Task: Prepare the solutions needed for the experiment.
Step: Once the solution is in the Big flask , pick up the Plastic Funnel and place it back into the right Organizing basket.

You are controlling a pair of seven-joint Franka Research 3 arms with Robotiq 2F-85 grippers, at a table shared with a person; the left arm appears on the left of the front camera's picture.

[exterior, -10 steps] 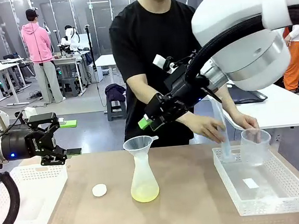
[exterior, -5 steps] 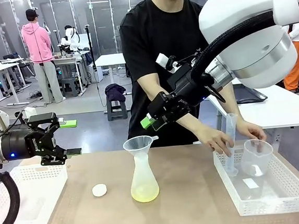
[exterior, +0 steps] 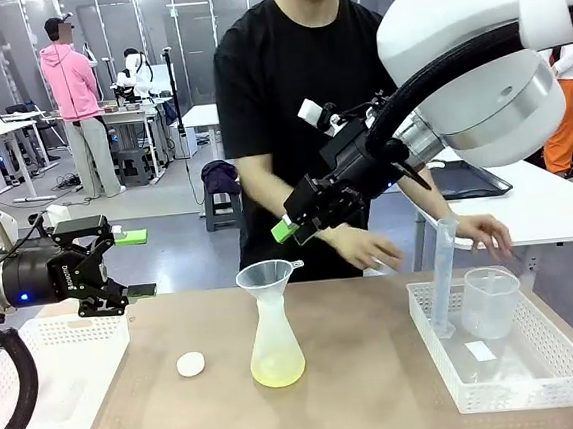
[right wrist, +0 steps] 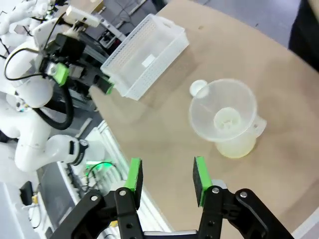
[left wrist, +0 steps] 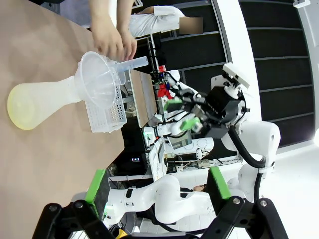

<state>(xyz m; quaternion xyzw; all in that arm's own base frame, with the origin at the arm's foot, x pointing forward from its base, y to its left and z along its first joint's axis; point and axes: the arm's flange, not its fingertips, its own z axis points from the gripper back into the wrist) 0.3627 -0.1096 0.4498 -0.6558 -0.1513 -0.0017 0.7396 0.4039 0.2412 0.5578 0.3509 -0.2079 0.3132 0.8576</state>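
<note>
The left end effector (exterior: pixel 133 263) is hanging over the left basket (exterior: pixel 66 394), a white one at the robot's left end of the desk (exterior: pixel 380 367), and is pointing toward the middle. In its wrist view the green pads (left wrist: pixel 94 185) are standing wide apart with nothing between them.

The right end effector (exterior: pixel 287 224) is hovering high above the desk in front of the person's torso. In its wrist view the fingers (right wrist: pixel 199 180) are parted and gripping nothing, and it is looking down into a translucent funnel (right wrist: pixel 227 117).

The solution (exterior: pixel 279 377) is lying as a shallow, pale yellow-green layer in the wide base of a frosted conical flask (exterior: pixel 276 341). The flask is standing upright near the middle of the desk, and the funnel is sitting in its neck. A small white round stopper (exterior: pixel 190 363) is lying on the desk near the flask, on the robot's left side of it and not touching it.

At the robot's right, the right basket (exterior: pixel 528 391), also white, is holding a tall graduated cylinder (exterior: pixel 441 281) and a clear beaker (exterior: pixel 490 302), both upright and just beside each other. Whether either is holding liquid cannot be told.

The person is standing at the far side of the desk. One hand (exterior: pixel 365 250) is hovering, blurred, between the flask and the cylinder and is touching neither. The other hand (exterior: pixel 484 229) is hovering above the beaker, near the cylinder's top; contact with the cylinder cannot be told.
</note>
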